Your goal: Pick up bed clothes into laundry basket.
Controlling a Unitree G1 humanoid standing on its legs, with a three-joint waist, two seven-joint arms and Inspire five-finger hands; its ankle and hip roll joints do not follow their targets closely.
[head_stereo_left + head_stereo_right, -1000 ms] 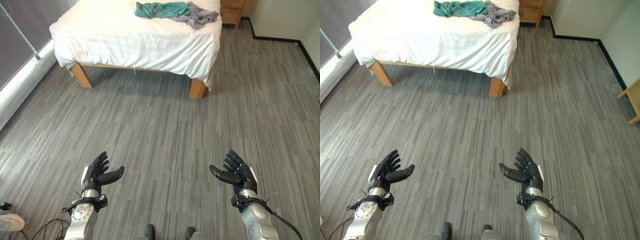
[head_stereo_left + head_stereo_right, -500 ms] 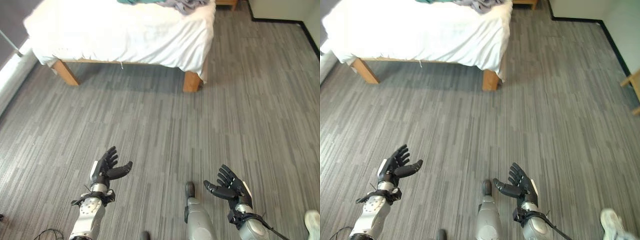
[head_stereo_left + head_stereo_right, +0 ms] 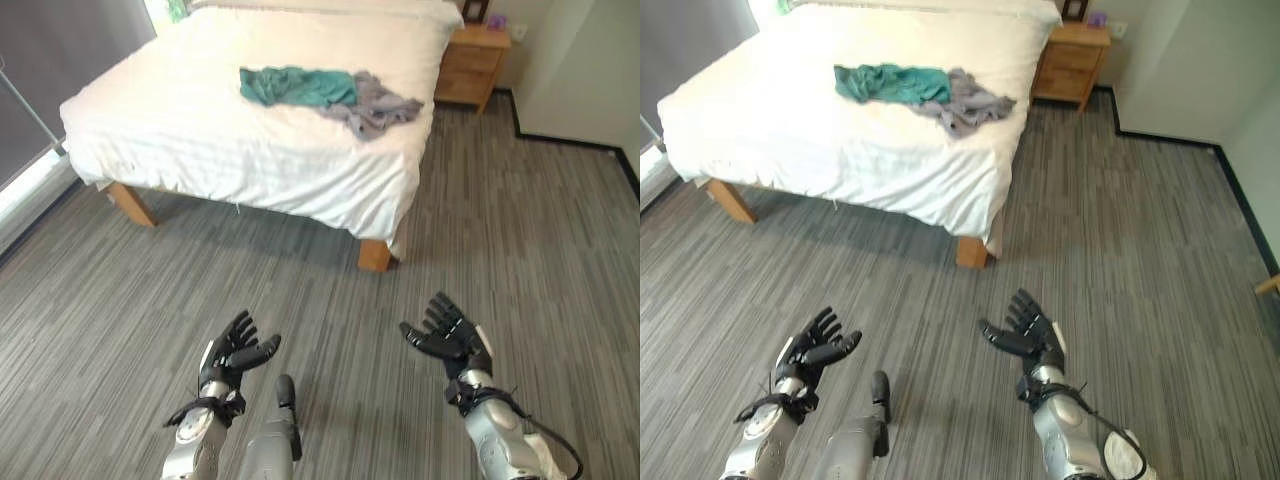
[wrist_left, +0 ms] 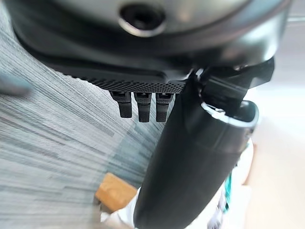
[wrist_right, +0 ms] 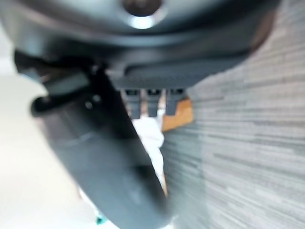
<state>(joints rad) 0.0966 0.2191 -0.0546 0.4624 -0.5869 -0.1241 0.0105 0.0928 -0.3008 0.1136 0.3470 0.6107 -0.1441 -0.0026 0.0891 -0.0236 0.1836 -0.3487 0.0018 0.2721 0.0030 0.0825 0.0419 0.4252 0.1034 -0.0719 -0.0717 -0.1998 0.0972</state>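
Observation:
A teal garment (image 3: pixel 293 86) and a grey garment (image 3: pixel 372 102) lie crumpled together on the white bed (image 3: pixel 200 130), toward its near right corner. Both garments also show in the right eye view, teal garment (image 3: pixel 890 82) beside grey garment (image 3: pixel 966 102). My left hand (image 3: pixel 234 355) hovers over the floor well short of the bed, fingers spread and holding nothing. My right hand (image 3: pixel 447 338) is likewise open and empty, level with the left. In the left wrist view the left hand (image 4: pixel 190 157) shows straight fingers past the thumb. The right hand (image 5: pixel 119 157) looks the same in its wrist view.
A wooden nightstand (image 3: pixel 473 63) stands beside the bed's far right corner. Wooden bed legs (image 3: pixel 374 255) stand at the near corners. Grey striped carpet (image 3: pixel 520 230) stretches between me and the bed. A white wall with dark skirting (image 3: pixel 560 140) runs at the right.
The camera has moved closer to the bed and tilted up, so the garments and nightstand are in full view. Both hands stay open and empty in front of me.

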